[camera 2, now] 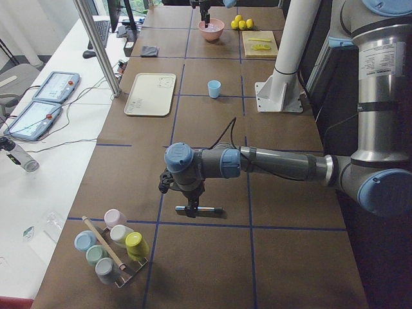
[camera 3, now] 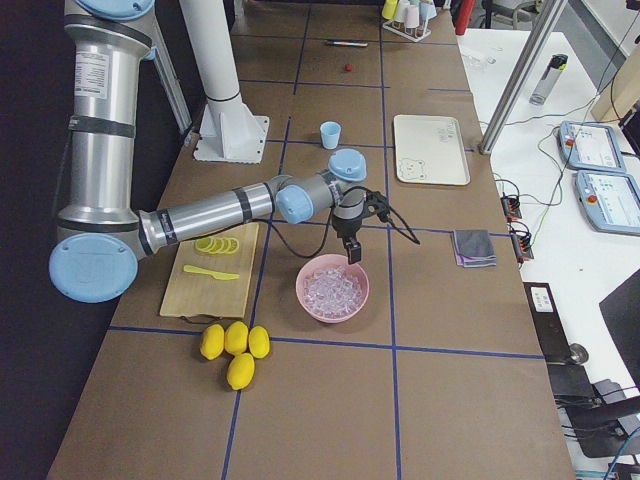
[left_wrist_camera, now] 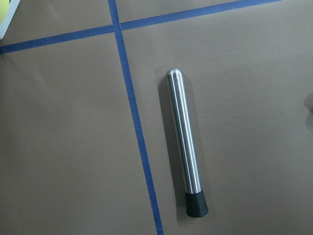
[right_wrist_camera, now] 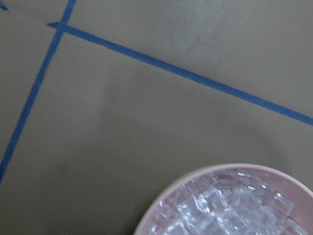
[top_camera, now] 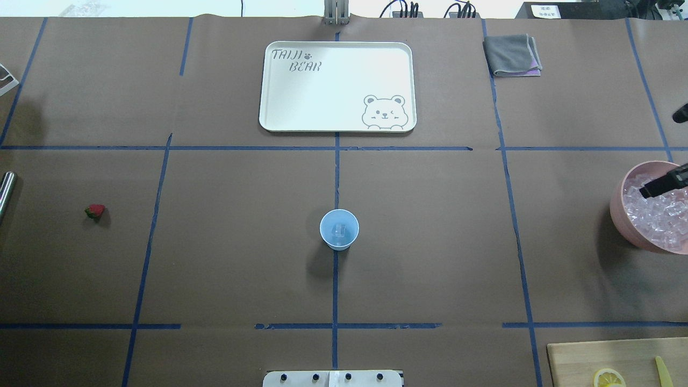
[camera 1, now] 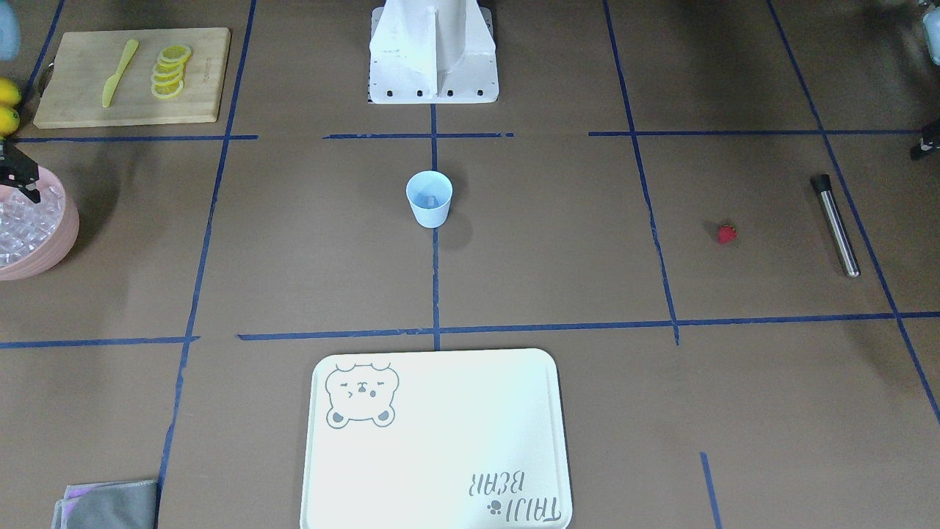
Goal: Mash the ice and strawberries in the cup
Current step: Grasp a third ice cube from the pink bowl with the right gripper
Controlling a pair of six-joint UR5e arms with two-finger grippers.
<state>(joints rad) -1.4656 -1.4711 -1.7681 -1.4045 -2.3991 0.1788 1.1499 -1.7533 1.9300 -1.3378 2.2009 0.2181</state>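
Note:
The light-blue cup (camera 1: 429, 198) stands upright mid-table, also in the overhead view (top_camera: 339, 230), with one ice cube (top_camera: 339, 231) inside. More ice (top_camera: 658, 212) fills a pink bowl (camera 1: 55, 246). The strawberry (camera 1: 726, 234) lies alone on the paper, also overhead (top_camera: 95, 211). My right gripper (top_camera: 645, 192) hangs over the bowl's rim, above the ice; it is open. My left gripper (camera 2: 192, 210) hovers over a steel muddler (left_wrist_camera: 186, 147) lying flat; it is open.
A white bear tray (top_camera: 337, 123) lies beyond the cup. A wooden board (camera 1: 132, 73) holds lemon slices (camera 1: 169, 72) and a yellow knife (camera 1: 119, 72). Whole lemons (camera 3: 235, 348), a grey cloth (top_camera: 511, 55), a rack of coloured cups (camera 2: 112, 248) and the robot base (camera 1: 433, 51) are around.

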